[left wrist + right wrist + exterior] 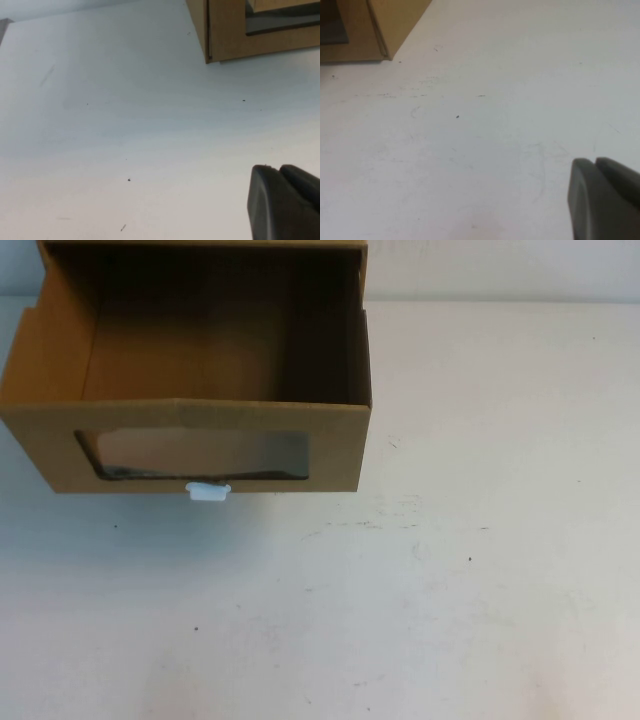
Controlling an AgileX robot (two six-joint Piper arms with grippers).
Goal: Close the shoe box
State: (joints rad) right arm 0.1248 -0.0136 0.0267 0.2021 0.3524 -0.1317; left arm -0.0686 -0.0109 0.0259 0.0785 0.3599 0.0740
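Observation:
The shoe box is brown cardboard and stands at the far left of the table, its drawer pulled out toward me and open on top. Its front has a clear window with a small white pull tab under it. A corner of the box shows in the left wrist view and in the right wrist view. My left gripper is shut and empty over bare table, well short of the box. My right gripper is shut and empty, also apart from the box. Neither arm shows in the high view.
The white table stretches wide in front of and to the right of the box, with only small specks and scuff marks. A pale wall runs along the back edge.

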